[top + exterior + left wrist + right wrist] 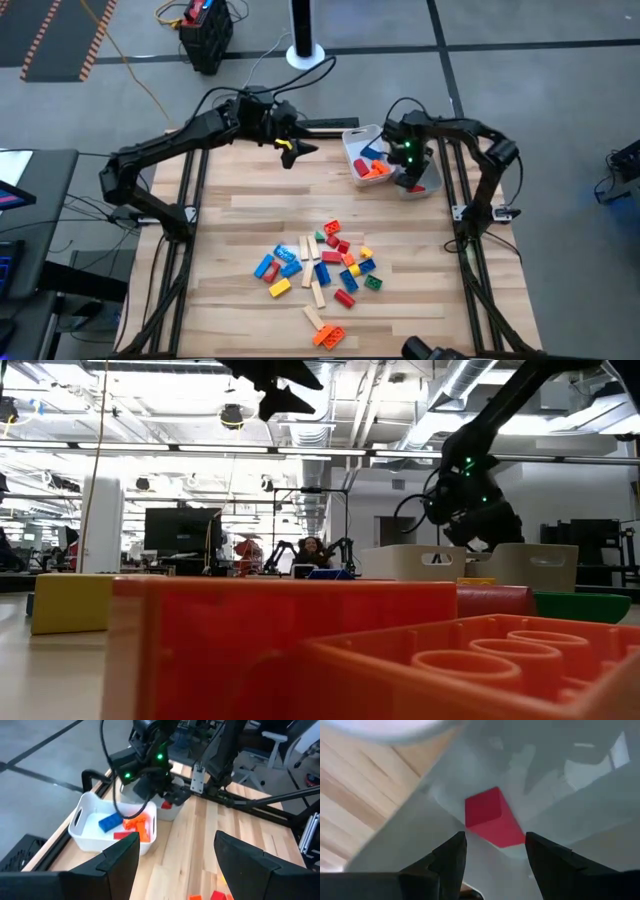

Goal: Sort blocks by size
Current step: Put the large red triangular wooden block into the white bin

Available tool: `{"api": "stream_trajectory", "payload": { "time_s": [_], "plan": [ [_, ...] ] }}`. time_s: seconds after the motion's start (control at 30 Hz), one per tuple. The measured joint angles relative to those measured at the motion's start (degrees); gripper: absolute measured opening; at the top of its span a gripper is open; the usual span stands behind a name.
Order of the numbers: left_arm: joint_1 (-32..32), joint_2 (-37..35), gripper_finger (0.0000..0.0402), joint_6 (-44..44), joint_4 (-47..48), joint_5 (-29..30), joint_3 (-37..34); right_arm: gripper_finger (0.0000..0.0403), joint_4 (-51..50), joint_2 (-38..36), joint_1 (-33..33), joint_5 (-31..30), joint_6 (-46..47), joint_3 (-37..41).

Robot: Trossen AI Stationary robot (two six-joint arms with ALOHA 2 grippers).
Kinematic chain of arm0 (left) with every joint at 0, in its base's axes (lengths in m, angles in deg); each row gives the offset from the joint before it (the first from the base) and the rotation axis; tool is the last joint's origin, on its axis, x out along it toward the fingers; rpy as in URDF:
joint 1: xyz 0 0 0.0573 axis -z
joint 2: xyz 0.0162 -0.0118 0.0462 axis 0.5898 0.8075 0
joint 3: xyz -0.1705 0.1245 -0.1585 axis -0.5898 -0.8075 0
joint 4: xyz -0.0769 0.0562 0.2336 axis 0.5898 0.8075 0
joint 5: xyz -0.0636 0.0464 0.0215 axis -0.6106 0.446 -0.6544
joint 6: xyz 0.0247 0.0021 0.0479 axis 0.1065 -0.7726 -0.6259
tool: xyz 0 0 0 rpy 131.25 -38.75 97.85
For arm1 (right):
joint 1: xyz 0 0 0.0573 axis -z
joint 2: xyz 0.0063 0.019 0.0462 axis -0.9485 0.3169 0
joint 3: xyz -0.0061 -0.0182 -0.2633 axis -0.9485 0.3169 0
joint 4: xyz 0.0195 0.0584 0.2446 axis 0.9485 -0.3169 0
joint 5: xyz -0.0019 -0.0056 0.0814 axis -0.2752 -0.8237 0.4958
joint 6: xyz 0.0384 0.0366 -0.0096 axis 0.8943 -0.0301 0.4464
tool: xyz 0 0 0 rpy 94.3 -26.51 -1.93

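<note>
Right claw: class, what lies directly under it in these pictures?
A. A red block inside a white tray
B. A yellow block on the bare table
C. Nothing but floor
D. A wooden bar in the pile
A: the right wrist view shows the open right claw above a red block lying in a white tray.

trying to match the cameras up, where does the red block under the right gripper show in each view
High view: red block in the right-hand white tray, mostly hidden under the right gripper.
Low view: not visible; tray walls hide it.
Left wrist view: a red bit just below that gripper.
Right wrist view: centre frame, on the tray floor beyond the open fingers.
Shared landmark: the neighbouring tray holding blue and orange blocks.
</note>
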Motion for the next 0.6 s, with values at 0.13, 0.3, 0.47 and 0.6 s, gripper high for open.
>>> {"api": "stream_trajectory", "payload": {
  "time_s": [0.13, 0.3, 0.47, 0.6],
  "plan": [
    [-0.4, -1.1, 0.0249, -0.6, 1.5, 0.0, 0.0, 0.0235, 1.6, -0.1, -0.6, -3.2, -1.3, 0.7],
    [-0.7, -2.8, 0.0249, -2.5, 2.2, 0.0, 0.0, 0.0235, 4.1, -0.2, -0.7, -3.5, -2.4, 1.7],
    [-2.0, -4.3, 0.0249, -2.5, 2.6, 0.3, 0.0, 0.0235, 5.5, -0.2, -1.1, -3.5, -2.9, 2.4],
    [-3.0, -4.9, 0.0249, -2.5, 3.2, 0.4, 0.0, 0.0235, 7.4, -0.3, -1.1, -6.1, -2.3, 3.8]
  ]
}}
